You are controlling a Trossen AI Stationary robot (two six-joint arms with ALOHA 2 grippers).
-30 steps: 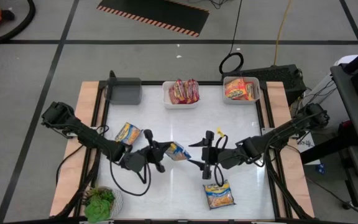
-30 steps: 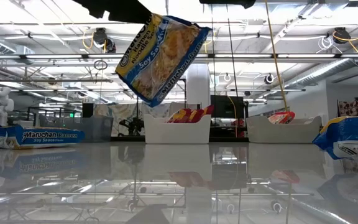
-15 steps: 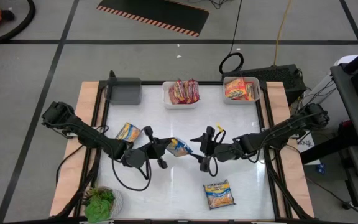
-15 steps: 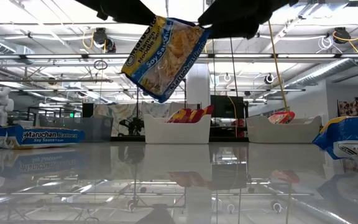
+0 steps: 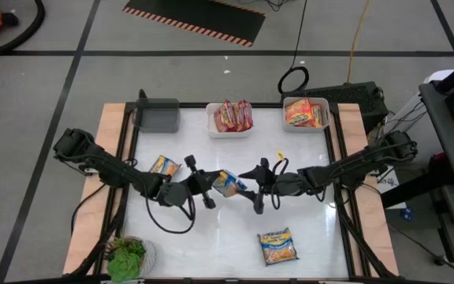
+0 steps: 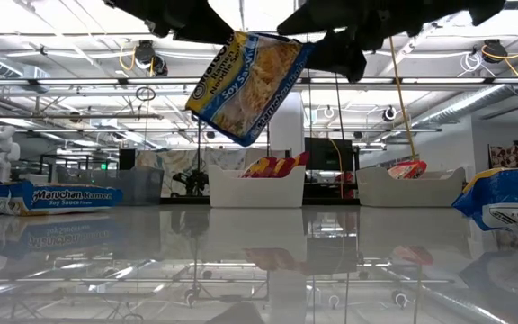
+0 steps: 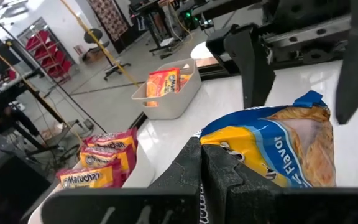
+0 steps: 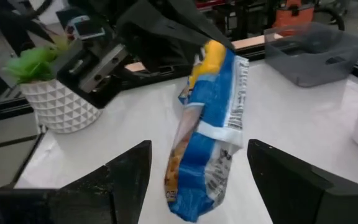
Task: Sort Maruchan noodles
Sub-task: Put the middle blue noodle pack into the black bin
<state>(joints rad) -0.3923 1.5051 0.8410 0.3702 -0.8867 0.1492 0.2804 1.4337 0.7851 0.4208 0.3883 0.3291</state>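
A blue-and-yellow Maruchan noodle packet (image 5: 228, 183) hangs over the table's middle, and my left gripper (image 5: 209, 188) is shut on it. My right gripper (image 5: 254, 189) faces it from the table's right, open. Its two fingers (image 8: 124, 176) stand on either side of the packet's free end (image 8: 199, 186) without touching it. Another blue-and-yellow packet (image 5: 162, 166) lies flat at the left and a third (image 5: 278, 246) near the front edge. Red packets fill the middle white bin (image 5: 229, 130). Orange ones sit in the right white bin (image 5: 306, 126). My left gripper pinches the packet's yellow end (image 7: 224, 140) between its two shut fingers (image 7: 191, 168). The fingers come nearly level from the table's left. The packet slants down from the fingers (image 6: 245, 85), clear of the table.
A grey bin (image 5: 158, 116) stands at the far left corner. A green plant in a white pot (image 5: 126, 256) sits at the near left corner. Wooden rails (image 5: 109, 181) border the white tabletop.
My right gripper has come down and toward the table's far side, rolling as it went, so that its open fingers now flank the hanging packet. My left gripper has carried the packet a little toward the right and far side, still clear of the table.
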